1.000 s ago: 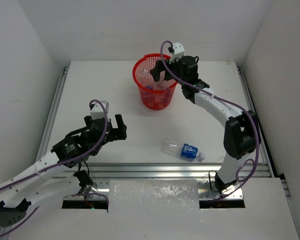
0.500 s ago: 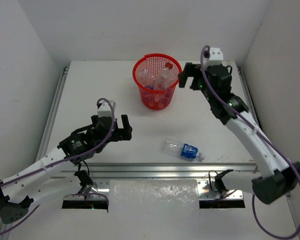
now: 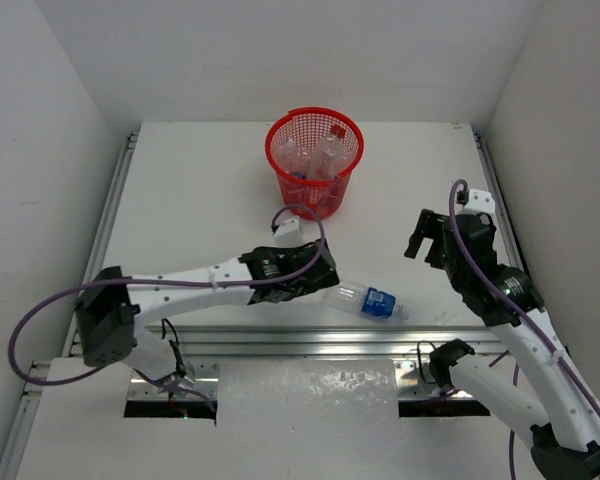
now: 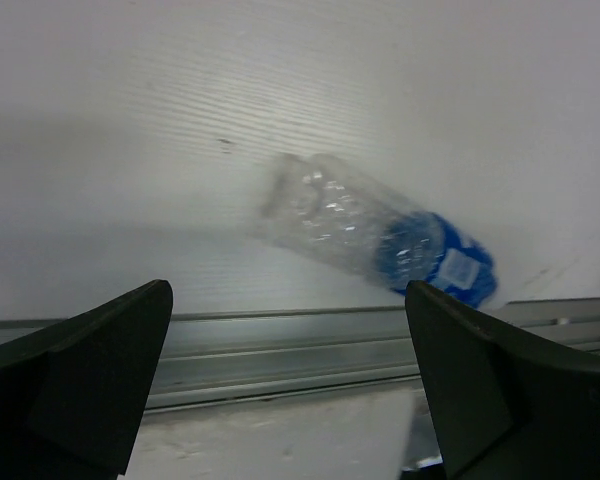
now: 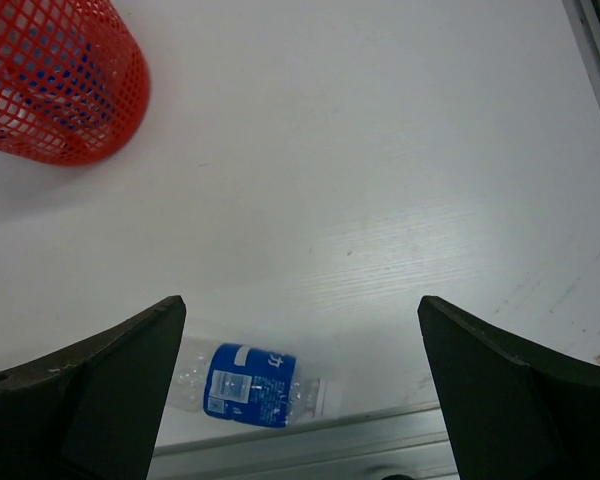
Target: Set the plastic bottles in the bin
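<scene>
1. Several bottles (image 3: 318, 155) sit in the bin (image 3: 315, 200) at the table's (image 3: 200, 190) 12 o'clock; one blue-labelled bottle (image 3: 365, 299) lies at 6 o'clock by the rail (image 3: 280, 335).
2. The left gripper (image 3: 323, 278) hovers at its 9 o'clock end, fingers (image 4: 90, 370) spread, empty.
3. The right gripper (image 3: 427, 236), at 3 o'clock, is likewise spread and empty.
4. Likely step: reaching. Next, straddle the clear body, close, carry to the bin.

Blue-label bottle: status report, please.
Left hand open, poised at the blue-label bottle, not gripping. Right hand open, empty. Bottle on its side by the near rail; other bottles in the red bin. Nothing blocking.
</scene>
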You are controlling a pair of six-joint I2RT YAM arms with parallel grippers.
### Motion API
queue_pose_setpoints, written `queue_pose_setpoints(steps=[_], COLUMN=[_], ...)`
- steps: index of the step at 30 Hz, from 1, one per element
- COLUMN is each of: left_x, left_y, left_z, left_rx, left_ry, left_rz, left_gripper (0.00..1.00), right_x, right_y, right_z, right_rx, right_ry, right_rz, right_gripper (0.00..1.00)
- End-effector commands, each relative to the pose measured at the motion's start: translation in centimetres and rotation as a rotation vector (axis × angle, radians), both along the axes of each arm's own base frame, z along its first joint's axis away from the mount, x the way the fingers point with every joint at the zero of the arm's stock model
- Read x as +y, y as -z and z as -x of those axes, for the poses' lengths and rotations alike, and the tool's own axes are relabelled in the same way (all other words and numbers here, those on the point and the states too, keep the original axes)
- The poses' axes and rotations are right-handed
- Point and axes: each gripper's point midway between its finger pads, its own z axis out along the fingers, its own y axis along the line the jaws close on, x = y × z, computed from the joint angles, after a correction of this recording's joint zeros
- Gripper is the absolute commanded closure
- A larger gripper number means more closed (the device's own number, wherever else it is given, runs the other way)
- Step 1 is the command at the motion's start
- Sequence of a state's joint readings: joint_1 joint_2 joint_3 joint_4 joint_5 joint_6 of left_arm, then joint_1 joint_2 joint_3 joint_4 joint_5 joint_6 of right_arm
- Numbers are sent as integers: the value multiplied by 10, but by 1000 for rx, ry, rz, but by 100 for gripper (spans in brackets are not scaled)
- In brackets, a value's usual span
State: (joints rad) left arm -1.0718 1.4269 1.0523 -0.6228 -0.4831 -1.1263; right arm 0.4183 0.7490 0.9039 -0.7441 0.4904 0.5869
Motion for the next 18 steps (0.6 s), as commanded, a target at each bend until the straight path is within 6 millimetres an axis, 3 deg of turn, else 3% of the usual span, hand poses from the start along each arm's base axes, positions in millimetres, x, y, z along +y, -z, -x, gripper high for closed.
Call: queue_pose_setpoints(steps=[1,2,5,6,16,18], left_x=[-40,-52,-79,-81,-111,-111], left_y=[-20,-28,-13,2,33,48], left_z=[-11,-14,-8,-5,-2,-2], left_rx=[15,29,120,157,289,309], left_ry=[-193,-224,-218,-233,-331,-345], left_rz=[154,191,207,177,176,135], left_gripper=[0,0,0,0,0,0], right_x=[-12,-11,-12,-12,-12,-10], right_y=[-6,-7,-10,-10,-28,-30], right_z=[14,15,22,25,40,41], right_rx=[-8,-11,-22,-28,-113,-117], right_ry=[61,53,43,38,-15,-29], right_rz=[-21,-25,-38,-45,-89,-87], right_gripper=[1,1,1,1,1,1])
